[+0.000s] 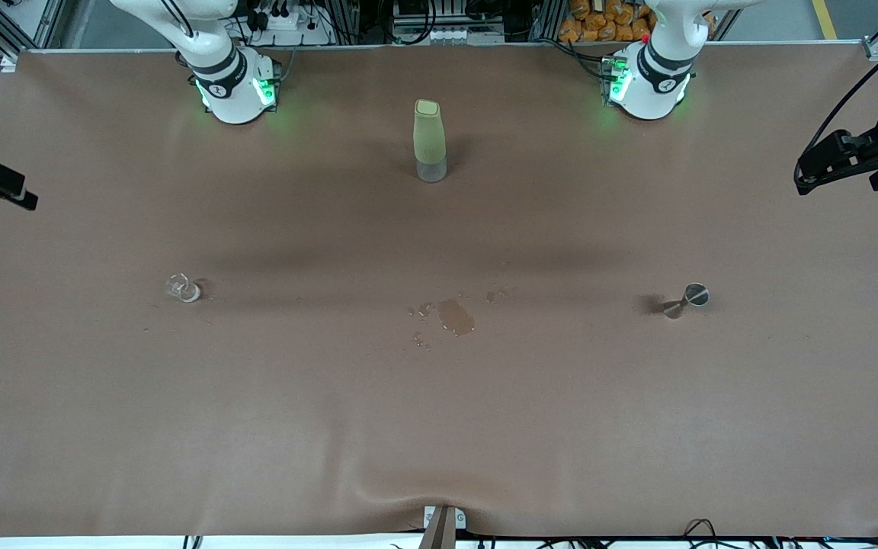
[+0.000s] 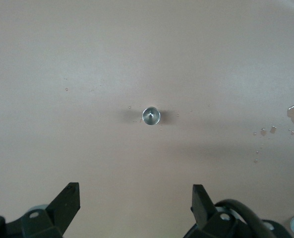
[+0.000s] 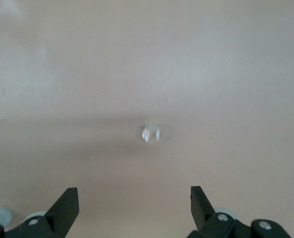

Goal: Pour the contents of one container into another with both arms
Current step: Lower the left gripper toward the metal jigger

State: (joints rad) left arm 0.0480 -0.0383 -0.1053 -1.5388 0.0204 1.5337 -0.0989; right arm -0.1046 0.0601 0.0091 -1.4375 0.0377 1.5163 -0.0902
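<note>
Both grippers' fingers apart, above conical metal jigger [image 2: 150,116] and clear glass [image 3: 150,134].

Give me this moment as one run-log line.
left gripper: open, high over metal jigger | right gripper: open, high over clear glass | spill: mid-table | pour: not started

A shiny metal jigger [image 1: 689,299], a clear glass cup [image 1: 183,288] and a matt green bottle [image 1: 429,140] stand on matt brown table covering [image 1: 256,396].
</note>
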